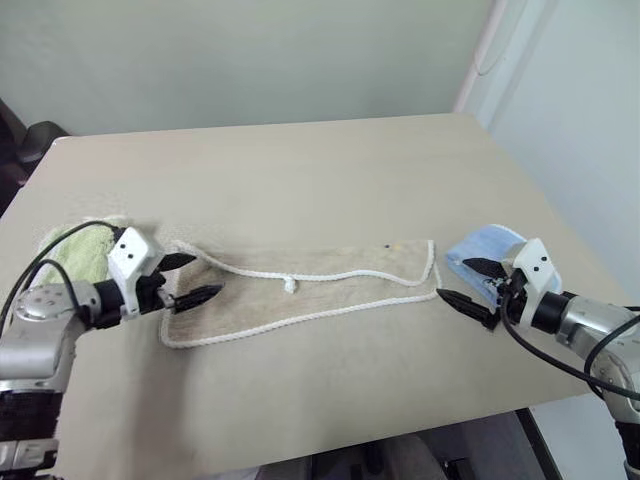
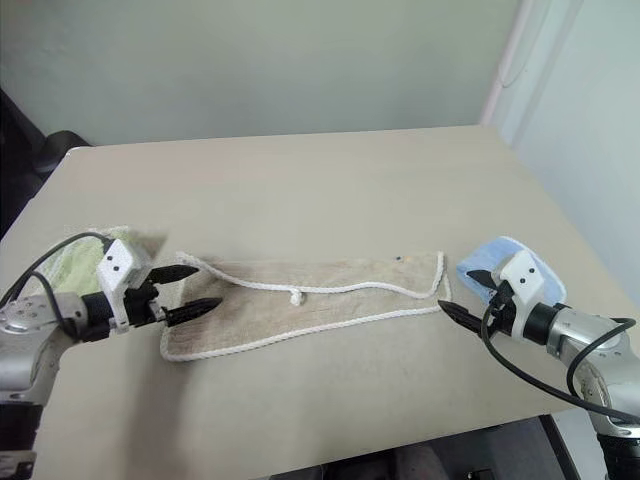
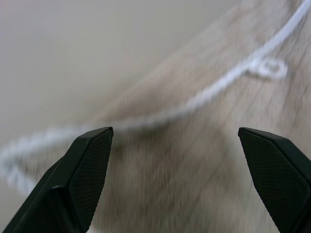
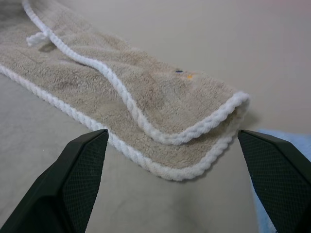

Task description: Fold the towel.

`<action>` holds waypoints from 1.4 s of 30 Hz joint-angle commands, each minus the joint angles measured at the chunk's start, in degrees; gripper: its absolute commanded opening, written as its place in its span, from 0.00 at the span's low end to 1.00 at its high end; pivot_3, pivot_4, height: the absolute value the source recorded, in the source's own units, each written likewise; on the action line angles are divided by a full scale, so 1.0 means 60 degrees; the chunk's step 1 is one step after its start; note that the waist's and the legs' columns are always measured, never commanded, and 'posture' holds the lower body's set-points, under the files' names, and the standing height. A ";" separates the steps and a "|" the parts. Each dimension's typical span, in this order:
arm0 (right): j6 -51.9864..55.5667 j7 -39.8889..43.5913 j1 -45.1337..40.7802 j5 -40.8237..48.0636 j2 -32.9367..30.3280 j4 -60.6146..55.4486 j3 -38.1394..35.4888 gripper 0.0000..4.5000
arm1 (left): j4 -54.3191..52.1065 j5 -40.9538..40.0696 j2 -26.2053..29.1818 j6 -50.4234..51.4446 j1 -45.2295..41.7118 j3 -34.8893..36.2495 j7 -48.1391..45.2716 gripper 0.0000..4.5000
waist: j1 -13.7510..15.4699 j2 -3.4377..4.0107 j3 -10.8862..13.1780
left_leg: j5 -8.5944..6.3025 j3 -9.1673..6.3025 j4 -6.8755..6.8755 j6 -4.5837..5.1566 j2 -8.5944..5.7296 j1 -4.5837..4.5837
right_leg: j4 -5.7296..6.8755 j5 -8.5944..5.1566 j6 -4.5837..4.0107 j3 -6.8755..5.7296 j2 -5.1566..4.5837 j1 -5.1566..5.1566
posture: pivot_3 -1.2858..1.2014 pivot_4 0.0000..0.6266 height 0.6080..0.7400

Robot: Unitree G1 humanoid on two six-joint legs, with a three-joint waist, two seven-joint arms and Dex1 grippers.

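At the towel's (image 1: 300, 295) two ends — both grippers' fingers (image 1: 198, 295) (image 1: 462, 301) spread wide, holding nothing.

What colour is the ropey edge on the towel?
White. The corded edging runs round the beige towel, clearest in the right wrist view.

Both pincers (image 1: 189, 279) (image 1: 471, 284) wide open

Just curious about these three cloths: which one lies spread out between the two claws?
The beige terry towel with white corded edging; the green and blue ones sit bunched at either end.
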 commanded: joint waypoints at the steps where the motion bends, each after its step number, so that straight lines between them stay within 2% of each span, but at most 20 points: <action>1: -0.0174 -0.0111 -0.0089 0.0060 -0.0006 -0.0332 -0.0259 1.00 | -0.0174 -0.0039 -0.0017 -0.0104 -0.0178 0.0218 0.0079 1.00 | 0.0002 -0.0001 -0.0001 | 0.0000 0.0000 0.0001 0.0000 0.0000 -0.0008 | 0.0000 -0.0001 -0.0001 0.0000 -0.0001 -0.0006 | 0.52 0.24 1.00; 7: -0.0017 -0.0259 -0.0367 0.0010 -0.0075 -0.0584 -0.0123 1.00 | -0.0549 -0.0034 -0.0370 -0.0048 -0.0265 0.0091 0.0370 1.00 | -0.0033 -0.0004 -0.0003 | 0.0002 0.0001 0.0005 0.0002 -0.0002 -0.0023 | 0.0003 0.0000 -0.0002 -0.0001 0.0001 -0.0022 | 0.52 0.24 1.00; 16: -0.0001 -0.0209 -0.0480 -0.0111 -0.0204 -0.0654 0.0099 1.00 | -0.1268 -0.0061 -0.0514 0.0049 0.0400 0.0243 0.0710 1.00 | -0.0048 -0.0006 -0.0008 | 0.0015 0.0001 0.0004 0.0005 -0.0002 -0.0014 | 0.0008 0.0000 -0.0002 -0.0001 0.0002 -0.0019 | 0.52 0.24 1.00; 25: -0.0293 -0.0229 -0.1027 -0.0800 -0.0105 -0.0109 0.1059 1.00 | -0.2245 -0.0304 -0.0597 0.0402 0.1148 0.0632 0.1157 1.00 | -0.0065 -0.0012 -0.0012 | 0.0015 0.0001 0.0008 0.0003 -0.0003 -0.0019 | 0.0007 0.0000 -0.0002 -0.0001 0.0002 -0.0022 | 0.52 0.24 1.00; 30: -0.0912 -0.0311 -0.1674 -0.1460 0.0120 0.0585 0.1582 1.00 | -0.2502 -0.0273 -0.0763 0.0459 0.1340 0.0603 0.1311 1.00 | -0.0079 -0.0010 -0.0011 | 0.0016 0.0001 0.0006 0.0004 0.0000 -0.0012 | 0.0010 0.0002 -0.0004 -0.0001 0.0003 -0.0023 | 0.52 0.24 1.00; 39: -0.2105 -0.0391 -0.2627 -0.3153 0.0444 0.1813 0.2968 1.00 | -0.2144 -0.0108 -0.1175 0.0359 0.0737 0.0064 0.1365 1.00 | -0.0056 -0.0018 -0.0018 | 0.0023 0.0001 0.0007 0.0012 0.0000 -0.0005 | 0.0017 0.0028 -0.0041 -0.0005 0.0000 -0.0022 | 0.52 0.24 1.00; 42: -0.2486 -0.0557 -0.2891 -0.3603 0.0745 0.2325 0.3249 1.00 | -0.1980 -0.0045 -0.1346 0.0285 0.0484 -0.0156 0.1332 1.00 | -0.0052 -0.0017 -0.0018 | 0.0066 0.0001 -0.0006 0.0087 0.0001 0.0033 | 0.0018 0.0031 -0.0044 -0.0007 0.0000 -0.0001 | 0.52 0.24 1.00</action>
